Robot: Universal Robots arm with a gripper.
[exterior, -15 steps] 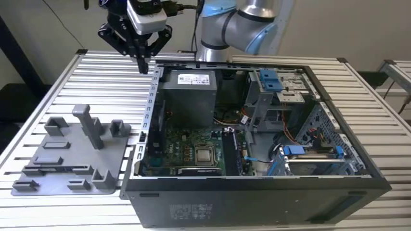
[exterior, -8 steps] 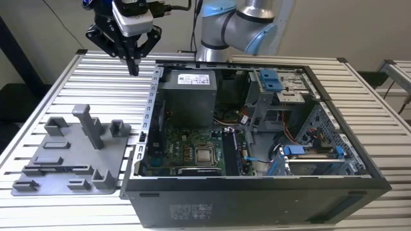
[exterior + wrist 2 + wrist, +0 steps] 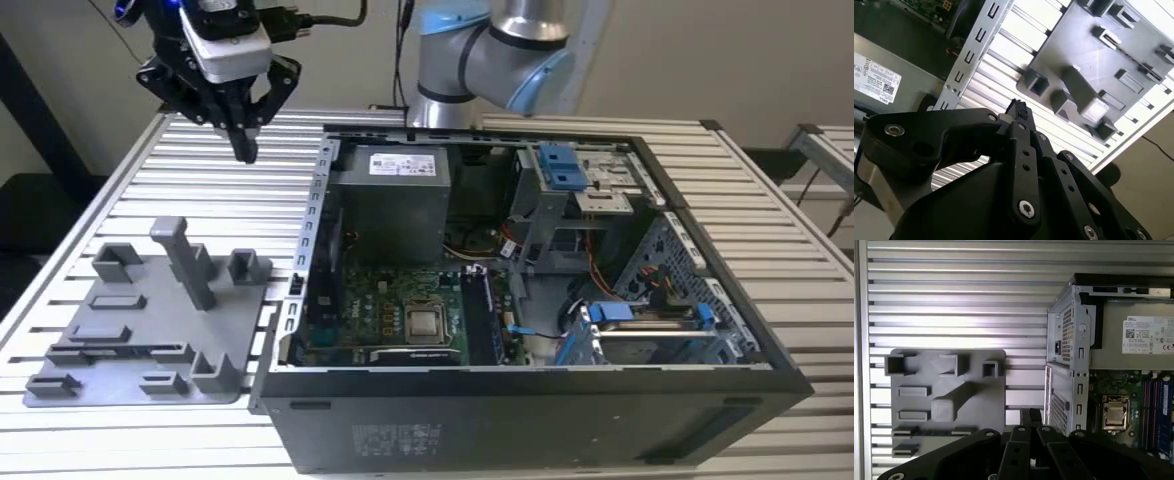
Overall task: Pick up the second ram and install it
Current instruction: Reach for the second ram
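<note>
Slats of ribbed silver metal make up the surface [image 3: 134,170]. On it, an open black computer case [image 3: 534,390] lies at the centre and right of the exterior view. A grey plastic holder tray with upright posts [image 3: 147,300] sits at the lower left, just beside the case.

At the upper left of that view, the black multi-link end effector [image 3: 246,150] hangs above bare slats behind the tray, clear of both tray and case. Its fingers point down and are pressed together, with nothing visible between them.

In the first wrist view, a long, thin blue-green memory stick [image 3: 1164,410] stands on edge in a slot near the silver square processor socket [image 3: 1115,415] on the green board. Whether this is the second ram I cannot tell.
</note>
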